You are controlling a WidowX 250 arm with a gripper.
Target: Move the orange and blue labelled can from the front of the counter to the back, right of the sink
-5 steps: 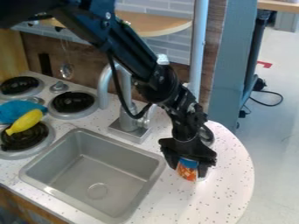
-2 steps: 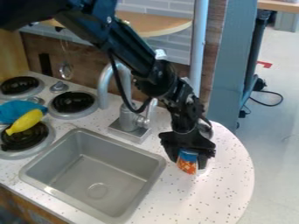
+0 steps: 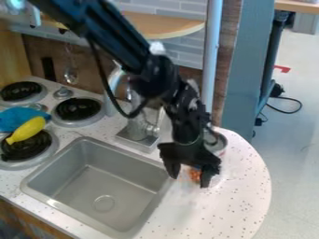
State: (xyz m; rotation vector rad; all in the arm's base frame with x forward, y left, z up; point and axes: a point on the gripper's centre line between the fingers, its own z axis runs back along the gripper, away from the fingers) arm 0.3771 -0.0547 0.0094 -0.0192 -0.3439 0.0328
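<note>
Camera view: nearest, below the front edge of the sink (image 3: 103, 182), is a strip of wooden cabinet front (image 3: 22, 221). The sink is a square metal basin with a round drain, set into a speckled white counter (image 3: 237, 198) whose rounded end lies to its right. Just beside the sink's right rim hangs the black gripper (image 3: 189, 181), tips down, its fingers spread apart. Between them, partly hidden by the right-hand finger as seen here, a small orange-patterned item (image 3: 195, 174) is just to the right of the sink; whether either finger touches it, I cannot tell. A little farther back on that same side, partly behind the gripper, is a silvery round container (image 3: 218, 147).

Left of the sink, a yellow item (image 3: 26, 129) lies over a black coil burner (image 3: 28, 150), with a blue cloth-like thing (image 3: 17, 118) against it. Two more coil burners sit farther back, also left of the sink. Directly behind the sink rises a metal faucet (image 3: 138, 135), partly covered by the arm. Beyond that, a metal utensil (image 3: 71, 75) hangs on the wall behind the sink's left side, and a rounded wooden shelf (image 3: 168, 25) juts out above and behind the sink.
</note>
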